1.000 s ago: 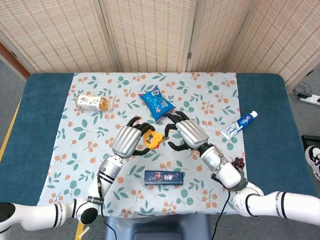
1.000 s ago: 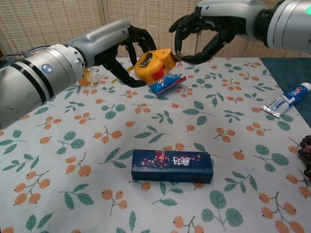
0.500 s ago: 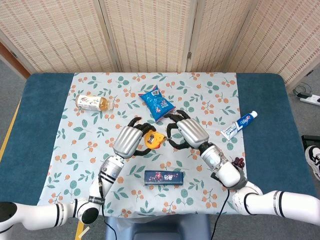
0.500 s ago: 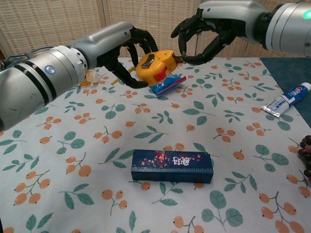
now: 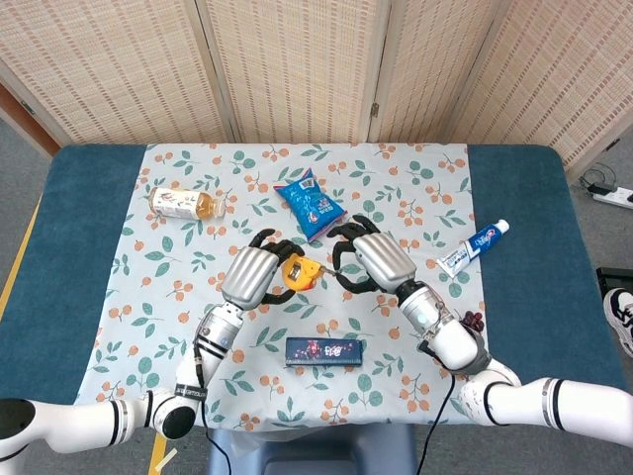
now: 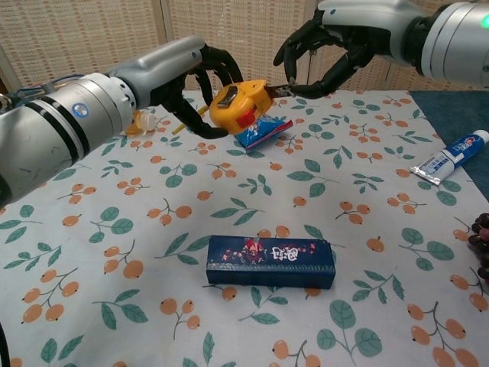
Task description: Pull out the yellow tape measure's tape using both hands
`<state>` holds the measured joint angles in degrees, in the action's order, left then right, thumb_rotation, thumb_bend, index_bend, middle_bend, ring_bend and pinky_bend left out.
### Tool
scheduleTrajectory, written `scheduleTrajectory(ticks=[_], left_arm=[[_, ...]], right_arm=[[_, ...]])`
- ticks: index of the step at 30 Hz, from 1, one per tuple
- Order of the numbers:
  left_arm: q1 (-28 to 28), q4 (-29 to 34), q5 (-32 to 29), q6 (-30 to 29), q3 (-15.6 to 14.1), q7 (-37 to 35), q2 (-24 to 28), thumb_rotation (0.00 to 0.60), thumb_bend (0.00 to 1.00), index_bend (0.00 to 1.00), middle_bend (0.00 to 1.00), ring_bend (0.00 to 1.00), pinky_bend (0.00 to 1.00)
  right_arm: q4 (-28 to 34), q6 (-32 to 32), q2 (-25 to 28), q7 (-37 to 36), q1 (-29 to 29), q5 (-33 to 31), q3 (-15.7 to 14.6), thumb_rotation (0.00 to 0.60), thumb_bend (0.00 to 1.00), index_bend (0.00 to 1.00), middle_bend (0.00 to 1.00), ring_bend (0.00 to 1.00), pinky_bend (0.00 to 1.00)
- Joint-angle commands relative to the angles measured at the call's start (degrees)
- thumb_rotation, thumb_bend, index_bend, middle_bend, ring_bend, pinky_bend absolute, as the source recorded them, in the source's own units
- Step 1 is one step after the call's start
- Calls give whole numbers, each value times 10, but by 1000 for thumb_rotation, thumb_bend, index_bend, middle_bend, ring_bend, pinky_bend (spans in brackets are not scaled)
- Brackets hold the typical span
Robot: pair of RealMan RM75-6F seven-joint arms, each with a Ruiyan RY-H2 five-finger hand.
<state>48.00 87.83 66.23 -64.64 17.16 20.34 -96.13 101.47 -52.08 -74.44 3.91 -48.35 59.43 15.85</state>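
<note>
Woven screens stand behind your desk [image 5: 79,257], which wears a blue cover under a cloth printed with leaves and orange berries. Your left hand [image 5: 252,277] holds the yellow tape measure [image 6: 238,105] off the cloth near the desk's middle, its dark fingers [image 6: 200,86] curled around the case from behind and below, the red patch on the case facing the chest camera. Your right hand [image 6: 325,52] sits at 3 o'clock of the case, very near it, thumb and a finger drawn together at the tape's tip a little way out of the case mouth while the rest stay spread; whether the tip is truly pinched you cannot tell from either view. Behind the case at 12 o'clock lies a blue snack bag [image 5: 310,205]. At 10 o'clock a tea bottle [image 5: 184,204] lies on its side, at 3 o'clock a toothpaste tube [image 5: 473,246], and at 6 o'clock a dark blue box [image 6: 271,262] lies flat.
</note>
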Motion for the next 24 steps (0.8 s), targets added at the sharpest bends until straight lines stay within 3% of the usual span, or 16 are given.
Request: scheduleTrajectory(ticks=[1, 12, 24], left_arm=[[-3, -13, 5, 0, -5, -7, 1, 600, 542, 584, 542, 450, 167], [-28, -105, 57, -1, -45, -77, 14, 600, 542, 583, 542, 458, 163], [-53, -260, 132, -11, -92, -194, 7, 600, 542, 578, 542, 460, 165]], right_arm=[[5, -2, 7, -3, 5, 2, -1, 600, 406, 715, 256, 150, 0], [56, -14, 81, -55, 52, 45, -12, 600, 406, 720, 265, 153, 0], [121, -42, 223, -186, 140, 147, -31, 600, 407, 726, 268, 153, 0]])
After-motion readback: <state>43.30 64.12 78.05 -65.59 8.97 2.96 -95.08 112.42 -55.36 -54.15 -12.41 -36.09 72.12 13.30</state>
